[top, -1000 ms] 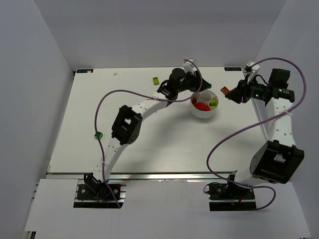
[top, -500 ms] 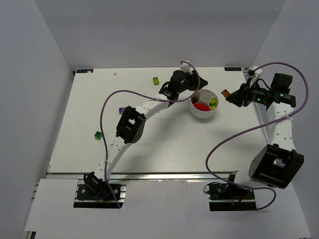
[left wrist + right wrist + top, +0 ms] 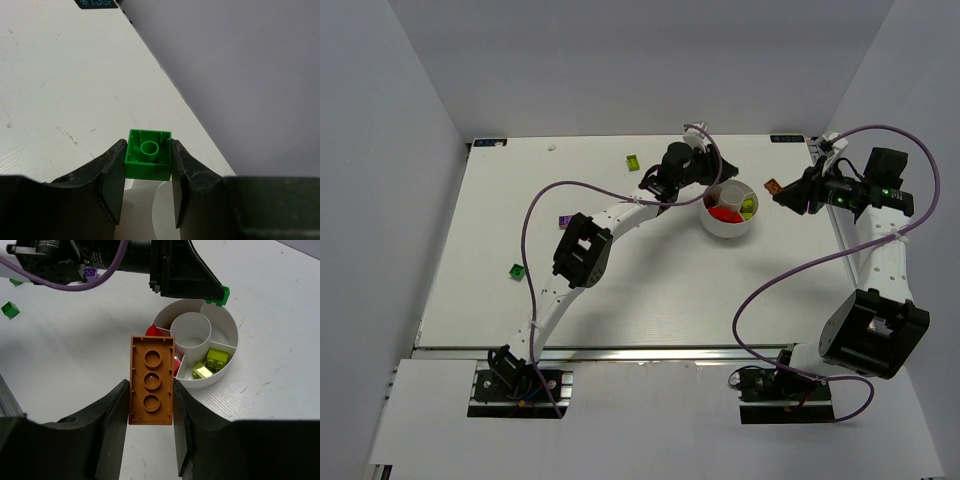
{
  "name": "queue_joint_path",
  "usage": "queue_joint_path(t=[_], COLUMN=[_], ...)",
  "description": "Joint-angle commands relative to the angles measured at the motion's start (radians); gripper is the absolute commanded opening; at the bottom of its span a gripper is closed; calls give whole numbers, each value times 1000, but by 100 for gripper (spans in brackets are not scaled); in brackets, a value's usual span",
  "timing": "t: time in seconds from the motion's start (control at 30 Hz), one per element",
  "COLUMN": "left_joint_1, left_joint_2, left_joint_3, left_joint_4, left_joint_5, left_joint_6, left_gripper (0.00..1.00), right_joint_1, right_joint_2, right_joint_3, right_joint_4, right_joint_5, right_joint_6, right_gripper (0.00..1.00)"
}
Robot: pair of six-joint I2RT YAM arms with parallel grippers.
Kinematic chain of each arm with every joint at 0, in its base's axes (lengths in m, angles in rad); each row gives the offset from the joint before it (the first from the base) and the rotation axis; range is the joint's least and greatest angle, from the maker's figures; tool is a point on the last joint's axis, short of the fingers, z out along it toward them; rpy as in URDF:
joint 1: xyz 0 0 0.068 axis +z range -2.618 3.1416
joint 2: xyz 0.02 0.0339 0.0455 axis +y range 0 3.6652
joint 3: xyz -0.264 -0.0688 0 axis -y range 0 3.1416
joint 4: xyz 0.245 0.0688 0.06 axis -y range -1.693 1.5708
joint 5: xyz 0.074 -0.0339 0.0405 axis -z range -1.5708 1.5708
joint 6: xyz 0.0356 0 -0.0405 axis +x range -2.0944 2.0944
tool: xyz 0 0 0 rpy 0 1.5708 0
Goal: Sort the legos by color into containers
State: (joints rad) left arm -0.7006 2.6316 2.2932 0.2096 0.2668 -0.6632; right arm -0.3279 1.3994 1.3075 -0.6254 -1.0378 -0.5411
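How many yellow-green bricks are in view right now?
3. Two yellow-green bricks lie together in one compartment of the bowl; a third brick lies loose on the table near its far edge. More may be hidden from view.
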Motion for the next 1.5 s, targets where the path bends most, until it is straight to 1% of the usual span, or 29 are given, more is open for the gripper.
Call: queue_joint_path(t=[0.0, 0.1, 0.23, 0.33, 0.37, 0.5, 0.77, 0.83, 0.9, 1.03, 1.17, 1.3, 1.37, 1.47], left_joint_1=[-2, -4, -4, -7, -7, -10, -14, -14, -14, -16, -16, -16, -16, -7], left_joint_2=[-38, -42, -44, -47, -47, -54, -73, -76, -81, -88, -97, -119, -137, -192], left_joint_3=[-26, -31, -31, -34, -35, -35, -63, -63, -61, -55, -43, -38, -41, -57], left_joint_4=[-4, -16, -27, -30, -35, -49, -62, -67, -68, -70, -72, -67, -62, -62], left_joint_5=[35, 38, 40, 38, 35, 32, 23, 19, 12, 5, 3, -3, -14, -35], left_joint_6=[4, 11, 14, 19, 22, 33, 50, 53, 54, 56, 57, 60, 69, 80], left_gripper=[2, 3, 9, 17, 21, 31, 44, 51, 52, 59, 61, 60, 57, 44], right_joint_1=[-7, -7, -7, -7, -7, -7, -7, -7, -7, -7, -7, -7, -7, 12], right_joint_2=[-25, -27, -25, -25, -25, -23, -25, -25, -25, -25, -22, -22, -19, -10], right_joint_3=[-13, -14, -14, -16, -16, -22, -24, -27, -28, -30, -30, -27, -27, -24], right_joint_4=[24, 24, 26, 27, 27, 29, 30, 30, 29, 27, 27, 23, 20, 12], right_joint_5=[-34, -36, -42, -45, -44, -41, -42, -42, -42, -47, -50, -45, -45, -25], right_joint_6=[12, 12, 12, 10, 10, 7, 3, 1, 0, -3, -5, -8, -11, -43], right_gripper=[0, 0, 0, 0, 0, 0, 0, 0, 0, 0, 0, 0, 0, 0])
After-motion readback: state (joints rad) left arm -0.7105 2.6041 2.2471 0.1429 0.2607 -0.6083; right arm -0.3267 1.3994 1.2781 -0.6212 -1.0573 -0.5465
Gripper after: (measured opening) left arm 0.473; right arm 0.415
